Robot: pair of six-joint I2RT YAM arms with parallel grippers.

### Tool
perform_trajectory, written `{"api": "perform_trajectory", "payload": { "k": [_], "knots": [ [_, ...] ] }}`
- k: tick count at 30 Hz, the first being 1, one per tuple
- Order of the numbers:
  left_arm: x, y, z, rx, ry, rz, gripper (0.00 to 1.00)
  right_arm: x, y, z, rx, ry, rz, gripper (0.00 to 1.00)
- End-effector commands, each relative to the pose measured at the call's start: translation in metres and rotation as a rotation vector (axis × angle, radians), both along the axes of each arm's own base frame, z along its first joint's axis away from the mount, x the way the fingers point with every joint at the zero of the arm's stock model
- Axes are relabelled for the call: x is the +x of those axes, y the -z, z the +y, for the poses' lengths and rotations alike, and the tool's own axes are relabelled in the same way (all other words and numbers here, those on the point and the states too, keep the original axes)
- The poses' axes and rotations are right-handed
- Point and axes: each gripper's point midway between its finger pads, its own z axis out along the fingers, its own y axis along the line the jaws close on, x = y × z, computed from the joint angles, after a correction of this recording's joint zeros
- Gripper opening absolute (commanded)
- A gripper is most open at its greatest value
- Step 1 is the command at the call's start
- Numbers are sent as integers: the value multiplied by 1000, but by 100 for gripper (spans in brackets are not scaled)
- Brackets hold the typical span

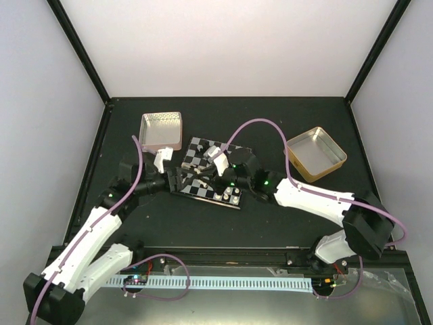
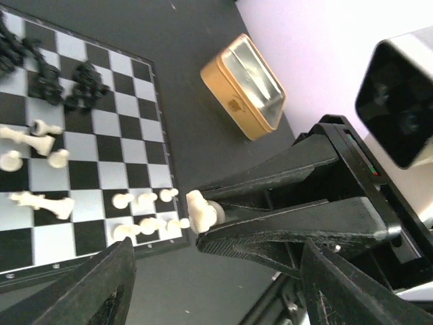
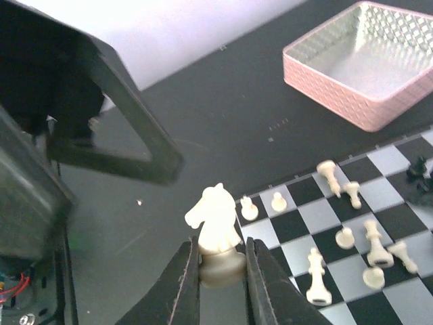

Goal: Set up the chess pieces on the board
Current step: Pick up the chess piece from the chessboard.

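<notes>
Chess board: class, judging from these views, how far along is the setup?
Done: a few white pawns stand by one corner of the board. In hand: the right hand grips a white knight. Left: toppled white pieces and the clumped black pieces need placing.

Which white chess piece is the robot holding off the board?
The white knight, the horse-headed piece, is clamped by its base in the right gripper. The other white pieces all stand or lie on the board.
</notes>
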Motion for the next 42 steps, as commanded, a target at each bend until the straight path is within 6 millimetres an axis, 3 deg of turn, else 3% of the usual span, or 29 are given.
{"api": "perform_trajectory", "payload": {
  "k": [1, 7, 17, 26, 29, 35, 42],
  "knots": [
    [-8, -18, -20, -111, 132, 18, 65, -9, -34, 10, 115, -87, -106, 8],
    [-2, -8, -24, -118, 136, 88, 44, -15, -35, 10, 125, -116, -107, 8],
    [17, 3, -17, -93, 28, 106, 26, -15, -26, 9, 101, -123, -106, 8],
    [24, 7, -15, -84, -4, 114, 26, -19, -27, 10, 108, -139, -106, 7],
    [25, 8, -16, -84, 2, 113, 18, -18, -27, 9, 108, -135, -103, 7],
    [21, 11, -14, -59, 11, 106, 3, -9, -20, 10, 83, -74, -46, 17],
    [27, 33, 8, 76, -99, 114, 2, 0, -11, 10, 56, -5, 27, 40]
  ]
}}
